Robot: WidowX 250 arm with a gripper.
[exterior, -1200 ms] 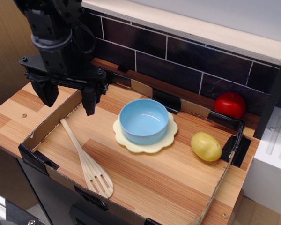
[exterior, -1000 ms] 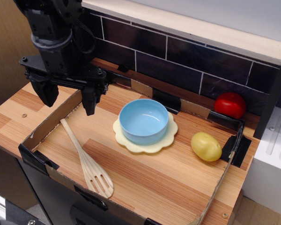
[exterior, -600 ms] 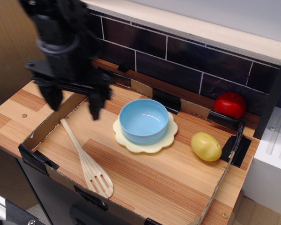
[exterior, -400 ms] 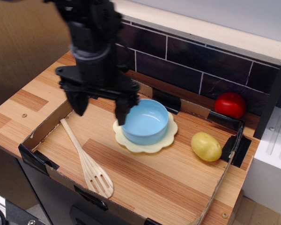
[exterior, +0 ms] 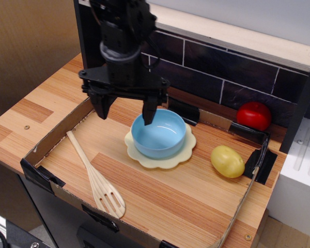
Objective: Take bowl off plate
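The light blue bowl (exterior: 161, 136) sits upright on the pale cream scalloped plate (exterior: 160, 160) in the middle of the wooden counter. My black gripper (exterior: 126, 111) hangs open above the bowl's left rim. Its right finger (exterior: 149, 109) is over the bowl's near-left inside edge and its left finger (exterior: 102, 105) is outside the bowl to the left. The gripper holds nothing.
A wooden slotted spatula (exterior: 95, 178) lies at the front left. A yellow potato toy (exterior: 227, 161) lies right of the plate and a red tomato (exterior: 253, 115) sits at the back right. A low cardboard wall (exterior: 51, 142) rings the work area; a dark tiled wall (exterior: 217, 72) stands behind.
My gripper has moved right from the left edge of the counter to above the bowl's left rim, staying open. The bowl and plate have not moved.
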